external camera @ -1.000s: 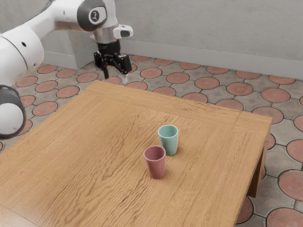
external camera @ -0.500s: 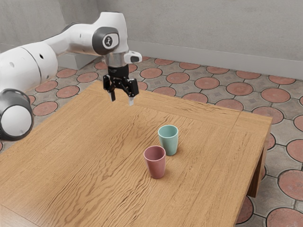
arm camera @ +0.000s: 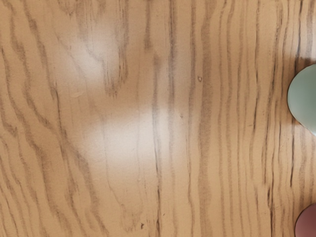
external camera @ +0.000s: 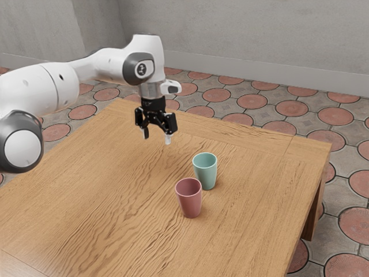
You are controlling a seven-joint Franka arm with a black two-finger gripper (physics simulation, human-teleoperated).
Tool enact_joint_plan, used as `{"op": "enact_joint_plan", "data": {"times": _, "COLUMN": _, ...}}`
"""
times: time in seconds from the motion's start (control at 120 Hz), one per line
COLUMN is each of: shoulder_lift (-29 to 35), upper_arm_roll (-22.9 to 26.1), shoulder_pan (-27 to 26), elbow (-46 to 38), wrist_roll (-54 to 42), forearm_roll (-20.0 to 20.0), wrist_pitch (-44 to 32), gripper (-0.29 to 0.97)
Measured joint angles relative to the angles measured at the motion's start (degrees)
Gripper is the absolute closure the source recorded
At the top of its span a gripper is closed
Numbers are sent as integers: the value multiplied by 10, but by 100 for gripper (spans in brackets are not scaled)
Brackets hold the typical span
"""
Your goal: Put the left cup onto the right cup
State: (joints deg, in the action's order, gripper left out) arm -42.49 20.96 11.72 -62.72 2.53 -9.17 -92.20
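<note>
A pink cup stands upright on the wooden table, at the exterior view's left of a teal cup that stands just behind it; the two are close but apart. My gripper hangs open and empty above the table's far part, up and to the exterior view's left of both cups. In the wrist view the teal cup's rim and a sliver of the pink cup peek in at one side of bare wood.
The table's far edge runs just behind my gripper, and its corner lies at the exterior view's right. Beyond is a tiled floor and a grey wall.
My arm has swung from beyond the table's far edge toward the exterior view's right and lower, nearer the cups. The cups have not moved.
</note>
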Motion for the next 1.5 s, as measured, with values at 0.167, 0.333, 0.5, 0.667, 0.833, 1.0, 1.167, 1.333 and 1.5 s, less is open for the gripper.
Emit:
{"op": "enact_joint_plan", "data": {"times": 0.167, "shoulder_lift": -7, "upper_arm_roll": 23, "shoulder_pan": -6, "elbow": 0, "wrist_roll": 18, "forearm_roll": -1, "wrist_pitch": -8, "gripper": 0}}
{"op": "enact_joint_plan", "data": {"times": 0.333, "shoulder_lift": -8, "upper_arm_roll": 29, "shoulder_pan": -17, "elbow": 0, "wrist_roll": 38, "forearm_roll": -3, "wrist_pitch": -12, "gripper": 0}}
{"op": "enact_joint_plan", "data": {"times": 0.5, "shoulder_lift": -8, "upper_arm_roll": 57, "shoulder_pan": -21, "elbow": 0, "wrist_roll": 59, "forearm_roll": -14, "wrist_pitch": -14, "gripper": 0}}
{"op": "enact_joint_plan", "data": {"times": 0.667, "shoulder_lift": -14, "upper_arm_roll": 85, "shoulder_pan": -23, "elbow": 0, "wrist_roll": 83, "forearm_roll": -39, "wrist_pitch": -15, "gripper": 0}}
{"op": "enact_joint_plan", "data": {"times": 0.833, "shoulder_lift": -26, "upper_arm_roll": 87, "shoulder_pan": -24, "elbow": -1, "wrist_roll": 102, "forearm_roll": -49, "wrist_pitch": -16, "gripper": 0}}
{"op": "enact_joint_plan", "data": {"times": 1.0, "shoulder_lift": -33, "upper_arm_roll": 87, "shoulder_pan": -23, "elbow": -13, "wrist_roll": 116, "forearm_roll": -70, "wrist_pitch": -27, "gripper": 0}}
{"op": "enact_joint_plan", "data": {"times": 1.167, "shoulder_lift": -37, "upper_arm_roll": 86, "shoulder_pan": -23, "elbow": -22, "wrist_roll": 126, "forearm_roll": -86, "wrist_pitch": -51, "gripper": 0}}
{"op": "enact_joint_plan", "data": {"times": 1.333, "shoulder_lift": -37, "upper_arm_roll": 86, "shoulder_pan": -25, "elbow": -25, "wrist_roll": 134, "forearm_roll": -92, "wrist_pitch": -70, "gripper": 0}}
{"op": "enact_joint_plan", "data": {"times": 1.5, "shoulder_lift": -37, "upper_arm_roll": 86, "shoulder_pan": -27, "elbow": -26, "wrist_roll": 140, "forearm_roll": -96, "wrist_pitch": -80, "gripper": 0}}
